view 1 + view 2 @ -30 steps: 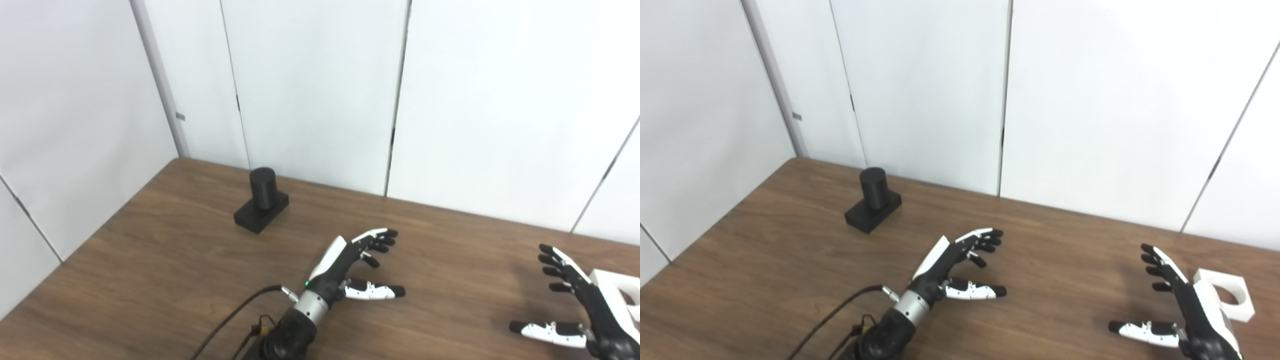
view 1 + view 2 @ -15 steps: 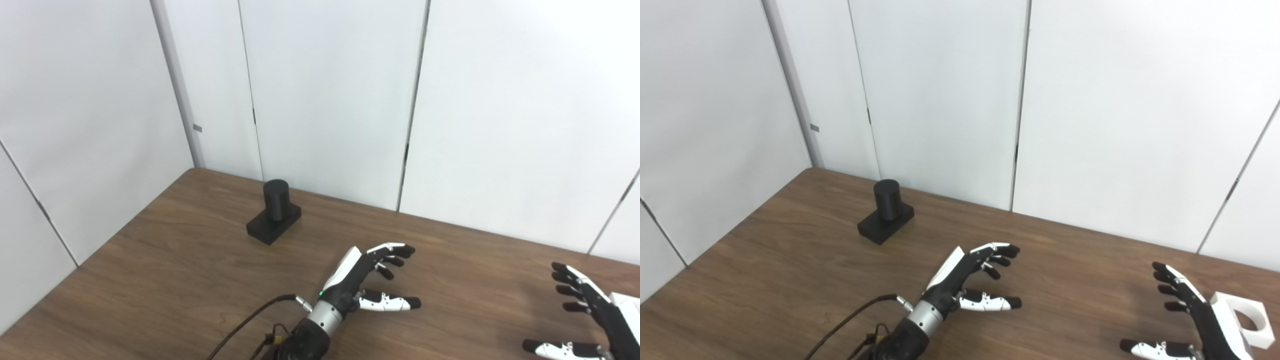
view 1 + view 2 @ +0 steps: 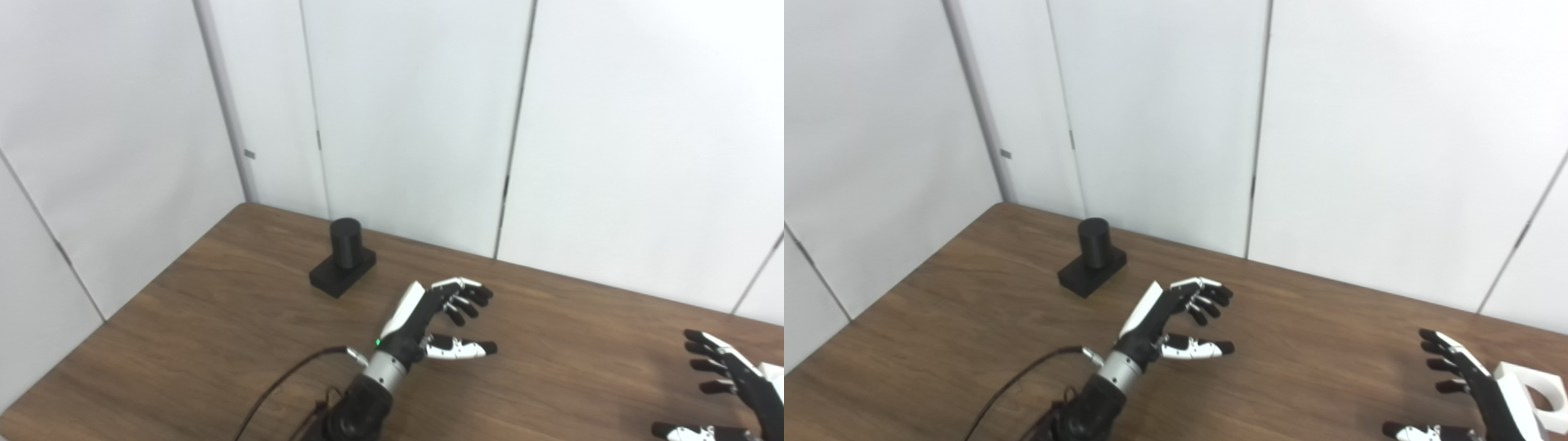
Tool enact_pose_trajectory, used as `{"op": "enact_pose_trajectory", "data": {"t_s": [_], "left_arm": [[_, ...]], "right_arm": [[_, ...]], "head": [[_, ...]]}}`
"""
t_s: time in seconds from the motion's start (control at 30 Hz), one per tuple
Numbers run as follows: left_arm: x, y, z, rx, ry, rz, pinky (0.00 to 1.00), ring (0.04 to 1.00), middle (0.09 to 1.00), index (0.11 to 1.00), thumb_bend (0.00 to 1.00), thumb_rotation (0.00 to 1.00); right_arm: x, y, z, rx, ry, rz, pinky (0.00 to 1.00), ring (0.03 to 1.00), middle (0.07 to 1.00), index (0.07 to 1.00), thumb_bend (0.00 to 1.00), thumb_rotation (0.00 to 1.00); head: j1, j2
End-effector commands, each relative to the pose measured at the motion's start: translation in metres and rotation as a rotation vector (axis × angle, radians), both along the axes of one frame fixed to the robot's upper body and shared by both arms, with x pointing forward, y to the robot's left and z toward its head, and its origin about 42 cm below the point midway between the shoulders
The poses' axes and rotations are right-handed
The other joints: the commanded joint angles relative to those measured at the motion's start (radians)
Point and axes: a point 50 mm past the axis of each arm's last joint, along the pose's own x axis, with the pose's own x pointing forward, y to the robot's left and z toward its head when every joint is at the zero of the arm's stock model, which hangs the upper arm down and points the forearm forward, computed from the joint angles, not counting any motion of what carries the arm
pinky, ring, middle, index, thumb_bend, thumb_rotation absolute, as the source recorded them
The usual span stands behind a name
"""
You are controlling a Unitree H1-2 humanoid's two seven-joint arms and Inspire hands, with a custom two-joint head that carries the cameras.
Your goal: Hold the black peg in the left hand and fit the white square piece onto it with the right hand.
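1. What's changed over the last second: mostly the camera. The whole frame slid, so the black peg (image 3: 344, 257) only looks like it moved right. It's sitting on the brown surface (image 3: 202, 318) up in the center-left of the frame, upright on its flat base, near the back wall.

2. The left hand (image 3: 432, 321) has actually changed a bit though. Its fingers (image 3: 465, 294) are curled in more than a second ago, thumb sticking out to the right. It's mostly closed and has hold of nothing. It hovers mid-frame, well apart from the peg, which is off to its upper left.

3. The right hand (image 3: 1470, 392) has dropped toward the lower right corner of the frame and is partly cut off now. Fingers spread wide, nothing in it.

4. The white square piece (image 3: 1534, 395) is at the far right edge in the right eye view, just beside the back of the right hand, lying on the surface with its round hole facing up. In the left eye view only a sliver shows.

5. What that means, imo: nothing is grabbed yet, so it's early days. Left needs to go get the peg first.

6. Containers: none here, just the hole in the white piece, and it's empty.
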Motion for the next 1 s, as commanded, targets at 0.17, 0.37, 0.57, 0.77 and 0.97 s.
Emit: {"op": "enact_pose_trajectory", "data": {"t_s": [0.17, 0.37, 0.57, 0.77, 0.97], "left_arm": [[0.011, 0.022, 0.045, -0.003, -0.142, 0.068, 0.54, 0.661, 0.725, 0.711, 0.75, 0.02], [0.009, 0.043, 0.059, 0.013, -0.19, 0.172, 0.55, 0.707, 0.77, 0.763, 0.75, 0.01], [0.007, 0.064, 0.077, 0.053, -0.234, 0.253, 0.59, 0.74, 0.788, 0.784, 0.75, 0.02], [0.009, 0.079, 0.098, 0.12, -0.256, 0.357, 0.6, 0.747, 0.775, 0.776, 0.77, 0.05], [0.014, 0.099, 0.116, 0.204, -0.268, 0.457, 0.69, 0.81, 0.781, 0.814, 0.78, 0.15]], "right_arm": [[0.007, -0.003, 0.023, -0.012, -0.1, 0.011, 0.65, 0.755, 0.798, 0.833, 0.83, 0.0], [0.006, -0.003, 0.023, -0.004, -0.106, 0.014, 0.65, 0.756, 0.802, 0.83, 0.82, 0.0], [0.006, -0.002, 0.026, 0.004, -0.096, 0.013, 0.65, 0.758, 0.805, 0.833, 0.81, 0.0], [0.005, -0.001, 0.026, 0.017, -0.101, 0.02, 0.64, 0.751, 0.802, 0.828, 0.82, 0.0], [0.005, 0.0, 0.029, 0.012, -0.09, 0.015, 0.64, 0.759, 0.811, 0.833, 0.8, 0.0]], "head": [[0.008, -0.002], [0.008, -0.002], [0.015, 0.004], [0.025, 0.014], [0.027, 0.015]]}}
